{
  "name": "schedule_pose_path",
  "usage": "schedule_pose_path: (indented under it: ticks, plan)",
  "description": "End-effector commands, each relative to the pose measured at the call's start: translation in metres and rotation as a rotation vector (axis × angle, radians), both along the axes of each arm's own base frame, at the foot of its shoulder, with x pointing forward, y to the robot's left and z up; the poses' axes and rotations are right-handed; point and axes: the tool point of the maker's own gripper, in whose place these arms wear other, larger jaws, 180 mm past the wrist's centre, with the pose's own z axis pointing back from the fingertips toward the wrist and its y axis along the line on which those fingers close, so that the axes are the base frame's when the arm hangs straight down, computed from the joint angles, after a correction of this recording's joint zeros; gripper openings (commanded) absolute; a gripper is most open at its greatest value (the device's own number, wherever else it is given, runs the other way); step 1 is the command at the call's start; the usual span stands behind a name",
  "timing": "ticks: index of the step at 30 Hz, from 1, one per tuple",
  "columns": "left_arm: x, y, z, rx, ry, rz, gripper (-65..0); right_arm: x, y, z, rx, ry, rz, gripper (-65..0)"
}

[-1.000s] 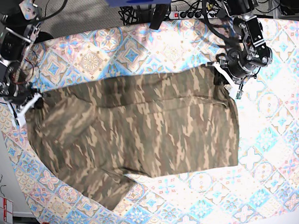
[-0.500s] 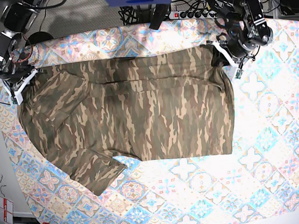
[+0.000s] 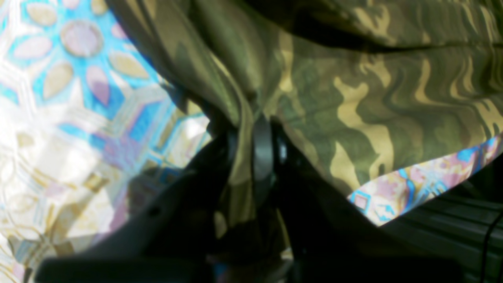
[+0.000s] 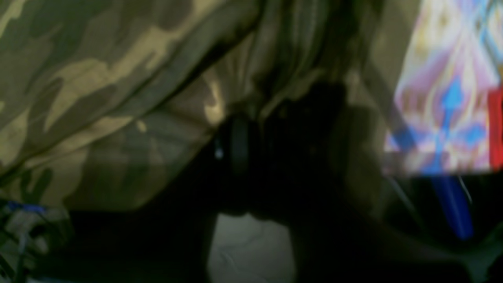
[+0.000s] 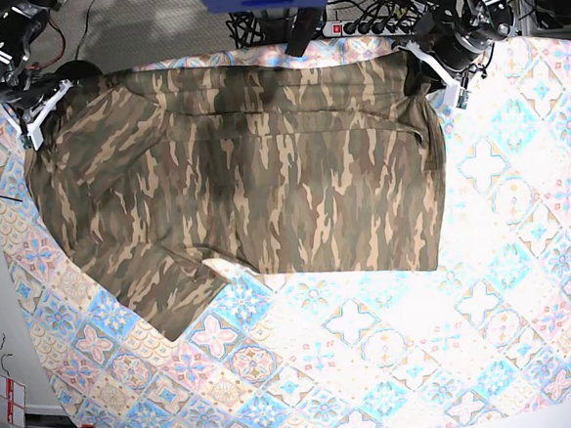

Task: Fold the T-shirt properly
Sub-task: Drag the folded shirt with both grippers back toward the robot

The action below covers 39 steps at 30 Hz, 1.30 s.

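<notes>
The large soft T-shirt of brown, tan and olive camouflage cloth (image 5: 253, 167) lies spread across the far half of the pastel blue-and-pink tile-patterned tablecloth (image 5: 393, 353), its top edge drawn taut along the cloth's far border between the two arms. One sleeve spills toward the near left corner of the base view, ending in a blunt point, while the straight hem runs down the base view's right side.

The left gripper (image 5: 430, 64), at the upper right of the base view, is pinched tight on the shirt's far right corner. In the left wrist view the dark fingers (image 3: 262, 153) sit pressed together with a thin fold of camouflage fabric (image 3: 353, 118) squeezed between them; the cloth fans up and away from the fingertips, and the patterned tablecloth (image 3: 70, 98) shows beside and beneath it.

The right gripper (image 5: 33, 112), at the upper left of the base view, is likewise clamped on the shirt's far left corner. The right wrist view is dim and blurred, yet the black fingers (image 4: 239, 149) appear closed, with bunched fabric (image 4: 98, 90) gathered just above them and draping off to one side. A strip of the tablecloth (image 4: 448, 102) is visible past the shirt's edge.
</notes>
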Motion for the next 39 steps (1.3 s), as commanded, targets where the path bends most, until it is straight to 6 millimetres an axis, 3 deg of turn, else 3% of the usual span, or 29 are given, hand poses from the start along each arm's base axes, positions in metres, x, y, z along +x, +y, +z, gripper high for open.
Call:
schedule_pose_path:
  ticks: [1, 8, 11, 21, 23, 25, 28, 31, 39]
  plan:
    - [-0.040, 0.018, -0.024, 0.124, 0.188, -0.050, -65.0, -0.003, -0.018, 0.010, -0.070, 0.017, -0.004, -62.4]
    - [-0.041, 0.039, -0.020, 0.150, 0.181, 0.011, -65.0, -0.014, -0.015, 0.007, -0.064, 0.031, -0.005, -62.4]
    - [-0.035, 0.039, -0.016, 0.142, 0.140, 0.025, -65.0, -0.015, -0.006, 0.003, -0.046, 0.011, -0.008, -62.4]
    - [-0.041, 0.042, -0.017, 0.146, 0.150, 0.034, -64.4, -0.013, -0.003, 0.002, -0.040, 0.008, -0.007, -61.7]
    - [-0.041, 0.042, -0.017, 0.145, 0.148, 0.033, -56.4, -0.011, -0.005, 0.002, -0.042, 0.007, -0.006, -58.2]
    - [-0.040, 0.042, -0.016, 0.144, 0.142, 0.036, -43.3, -0.003, -0.006, 0.005, -0.043, -0.014, -0.009, -51.1]
    - [-0.039, 0.042, -0.016, 0.144, 0.140, 0.038, -30.6, 0.001, -0.006, 0.007, -0.049, -0.025, -0.006, -42.0]
    - [-0.038, 0.044, -0.015, 0.147, 0.138, 0.037, -31.4, 0.003, -0.008, 0.009, -0.054, -0.029, 0.001, -38.2]
    - [-0.025, 0.045, -0.012, 0.150, 0.112, 0.038, -32.8, 0.031, -0.025, 0.026, -0.097, -0.079, 0.017, -38.0]
